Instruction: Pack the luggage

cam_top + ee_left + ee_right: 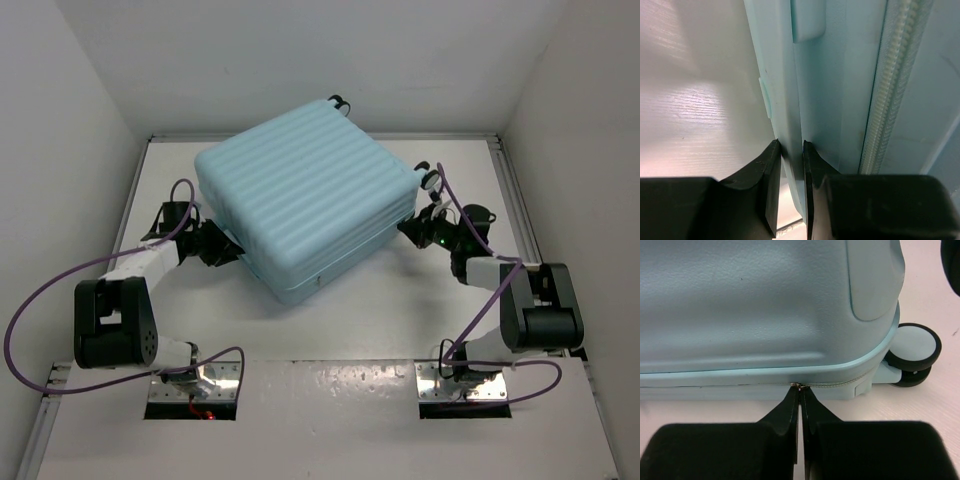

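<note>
The luggage [305,205], a pale aqua ribbed hard-shell suitcase, lies flat and closed in the middle of the table. My left gripper [232,255] is at its near-left side. In the left wrist view the gripper [791,150] is shut on the suitcase's handle, with the zipper track [885,85] running to the right. My right gripper [408,230] is at the suitcase's right side. In the right wrist view the gripper [800,389] is pinched on the small metal zipper pull [797,386] at the seam of the shell [765,305].
Black wheels stick out at the suitcase's far corner [338,101] and right corner [430,178]; one wheel [912,347] is close to the right of my right gripper. White walls enclose the table [330,330] on the left, back and right.
</note>
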Robot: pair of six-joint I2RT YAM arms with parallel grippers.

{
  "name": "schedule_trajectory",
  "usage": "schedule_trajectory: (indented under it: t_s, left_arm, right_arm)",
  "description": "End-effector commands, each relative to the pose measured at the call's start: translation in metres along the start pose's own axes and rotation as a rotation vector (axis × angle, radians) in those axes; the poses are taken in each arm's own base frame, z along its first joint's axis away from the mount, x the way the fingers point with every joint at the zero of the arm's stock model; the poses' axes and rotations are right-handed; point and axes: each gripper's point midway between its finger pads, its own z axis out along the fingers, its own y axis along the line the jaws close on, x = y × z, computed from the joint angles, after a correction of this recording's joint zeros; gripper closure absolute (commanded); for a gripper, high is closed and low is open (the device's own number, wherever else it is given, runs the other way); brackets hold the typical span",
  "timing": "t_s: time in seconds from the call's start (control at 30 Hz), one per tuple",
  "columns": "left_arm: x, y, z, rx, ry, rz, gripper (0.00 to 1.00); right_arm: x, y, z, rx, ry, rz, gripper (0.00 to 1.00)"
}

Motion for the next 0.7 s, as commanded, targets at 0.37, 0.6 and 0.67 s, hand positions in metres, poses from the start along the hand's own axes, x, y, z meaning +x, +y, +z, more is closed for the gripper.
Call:
schedule_trajectory:
  t_s: [0.37, 0.6, 0.67]
  left_arm:
    - [-0.048, 0.07, -0.016, -0.406, -0.186, 0.097, 1.0]
    - [-0.078, 0.086, -0.033, -0.571, -0.263, 0.183, 1.0]
    - [-0.084, 0.092, -0.037, -0.605, -0.268, 0.189, 1.0]
  right_arm:
    - [-0.029, -0.028, -0.01, 0.167, -0.107, -0.11, 1.0]
    - [-0.032, -0.034, -0.021, 0.218, -0.117, -0.116, 1.0]
    - [-0.031, -0.039, -0.024, 0.234, -0.115, -0.113, 1.0]
